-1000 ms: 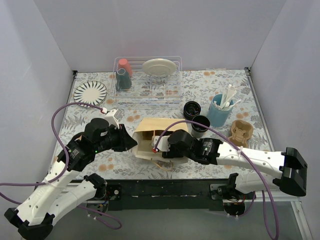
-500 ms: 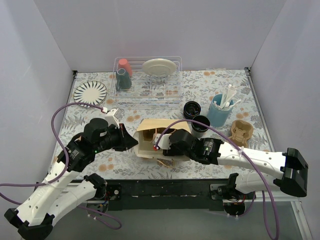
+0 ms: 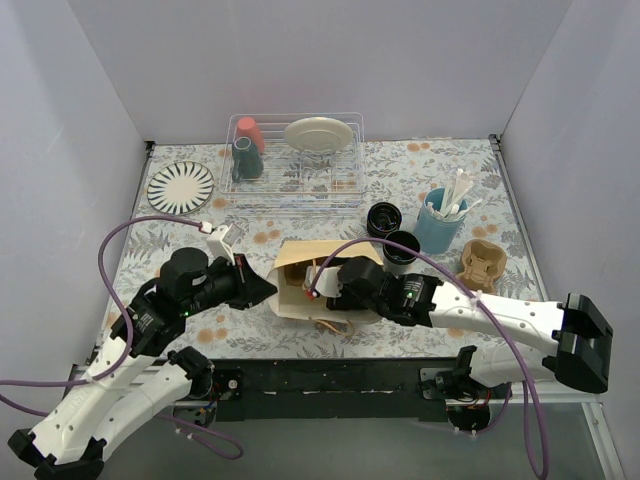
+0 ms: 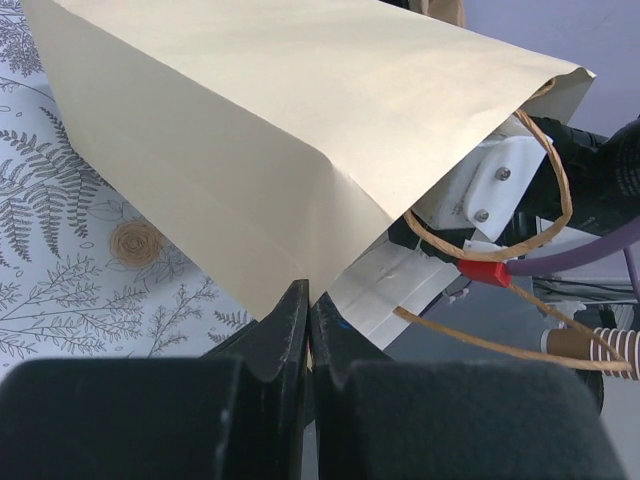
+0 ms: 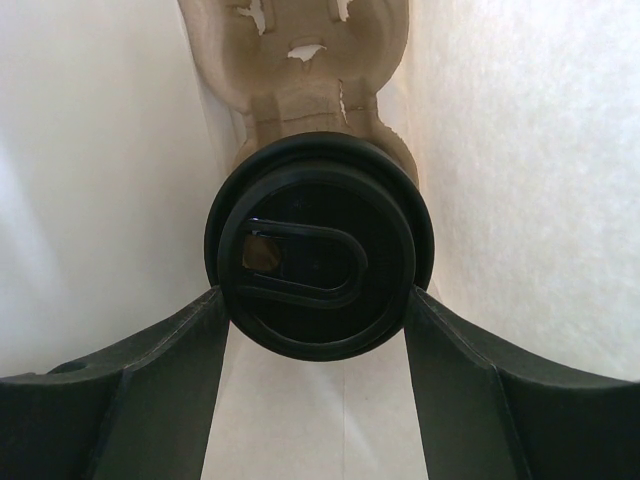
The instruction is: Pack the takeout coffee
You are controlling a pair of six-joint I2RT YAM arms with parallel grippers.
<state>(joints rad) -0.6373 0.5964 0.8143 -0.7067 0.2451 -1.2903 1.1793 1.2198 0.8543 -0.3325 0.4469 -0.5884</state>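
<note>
On the desk's [image 3: 450,180] left side, our left tool [image 4: 308,330] had just pressed shut, pinching the paper bag's [image 4: 280,130] edge, so we judged its mouth steadied. Inside the bag, our right tool [image 5: 315,300], spread wide, clasped a lidded cup [image 5: 318,260] at the cardboard carrier [image 5: 300,70]. Two more cups [image 3: 401,245] stood just right of the bag.

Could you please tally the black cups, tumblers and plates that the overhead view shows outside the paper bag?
Black cups: 2
Tumblers: 2
Plates: 2
Total: 6
</note>
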